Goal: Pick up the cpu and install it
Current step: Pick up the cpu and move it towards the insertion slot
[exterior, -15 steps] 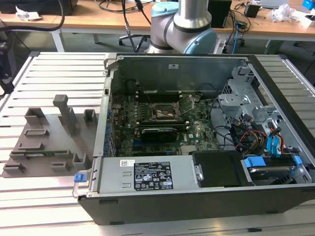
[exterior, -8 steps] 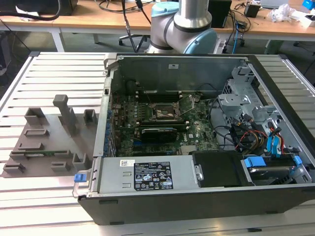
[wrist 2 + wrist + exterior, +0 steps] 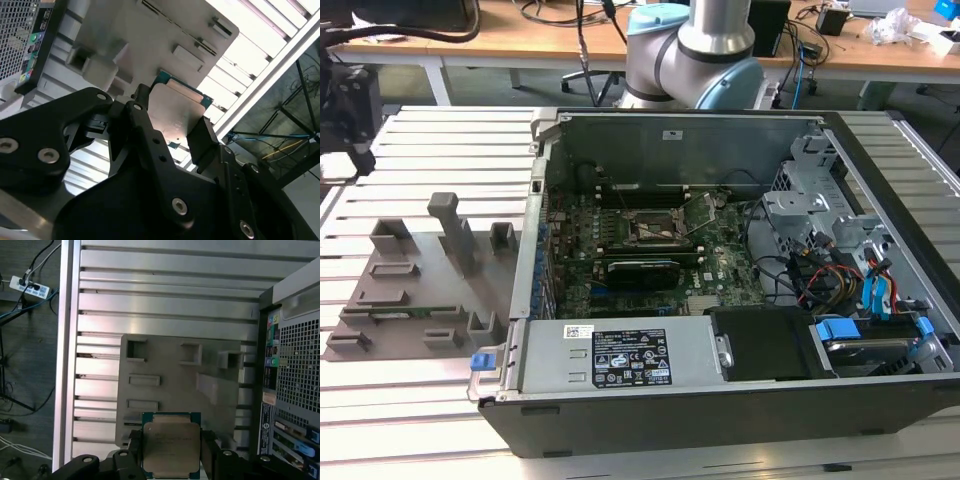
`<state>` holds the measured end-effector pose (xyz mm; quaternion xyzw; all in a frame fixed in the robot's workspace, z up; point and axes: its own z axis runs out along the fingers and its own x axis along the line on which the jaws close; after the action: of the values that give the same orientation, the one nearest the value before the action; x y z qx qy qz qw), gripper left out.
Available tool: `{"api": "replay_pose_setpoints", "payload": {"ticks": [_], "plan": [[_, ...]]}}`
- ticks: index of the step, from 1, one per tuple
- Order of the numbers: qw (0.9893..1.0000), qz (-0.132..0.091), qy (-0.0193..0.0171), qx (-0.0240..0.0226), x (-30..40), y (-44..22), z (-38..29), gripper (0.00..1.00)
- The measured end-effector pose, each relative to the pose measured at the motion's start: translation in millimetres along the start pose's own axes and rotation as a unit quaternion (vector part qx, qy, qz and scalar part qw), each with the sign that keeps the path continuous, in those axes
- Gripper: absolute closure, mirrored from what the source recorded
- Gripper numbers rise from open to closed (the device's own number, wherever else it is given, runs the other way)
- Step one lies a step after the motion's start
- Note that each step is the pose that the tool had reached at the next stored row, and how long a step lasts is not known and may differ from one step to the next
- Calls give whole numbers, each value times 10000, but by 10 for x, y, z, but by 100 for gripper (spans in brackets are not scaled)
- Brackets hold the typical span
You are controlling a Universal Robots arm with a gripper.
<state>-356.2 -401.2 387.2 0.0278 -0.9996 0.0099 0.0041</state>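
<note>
Exterior view: an open computer case (image 3: 670, 150) lies on a slatted metal table (image 3: 440, 140). Inside it is a green motherboard (image 3: 725, 250) with a dark socket frame (image 3: 655, 228). A grey fixture plate (image 3: 420, 290) with raised blocks sits just beside the case, on the exterior view's left. The arm's base (image 3: 700, 45) stands at the far side of the case.

First wrist view: the gripper (image 3: 171, 460) is clamped on the cpu (image 3: 171, 445), with a black finger (image 3: 134, 450) against each side. The silvery top faces the camera. The fixture plate (image 3: 170, 390) lies beyond it, with the case's back panel (image 3: 295, 365) beside that.

Second wrist view: the cpu (image 3: 175, 112) sits held between the gripper (image 3: 172, 125) fingers (image 3: 202, 142), well above the fixture plate (image 3: 150, 30).
</note>
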Motion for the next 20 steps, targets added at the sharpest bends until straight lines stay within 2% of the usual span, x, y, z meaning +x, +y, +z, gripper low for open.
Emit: {"api": "replay_pose_setpoints", "payload": {"ticks": [1, 3, 5, 11, 13, 14, 16, 19, 20], "plan": [[10000, 1, 9, -1, -100, -5, 3, 45], [10000, 0, 18, -2, -190, -10, 5, 45], [10000, 0, 31, -2, -333, -18, 10, 45], [10000, -1, 61, -4, -656, -35, 23, 45], [10000, -1, 79, -5, -842, -43, 29, 45], [10000, -1, 83, -5, -880, -45, 30, 45], [10000, -2, 99, -6, -1034, -51, 35, 45], [9999, -2, 117, -7, -1219, -58, 38, 45], [9999, -2, 127, -8, -1331, -62, 40, 45]]}}
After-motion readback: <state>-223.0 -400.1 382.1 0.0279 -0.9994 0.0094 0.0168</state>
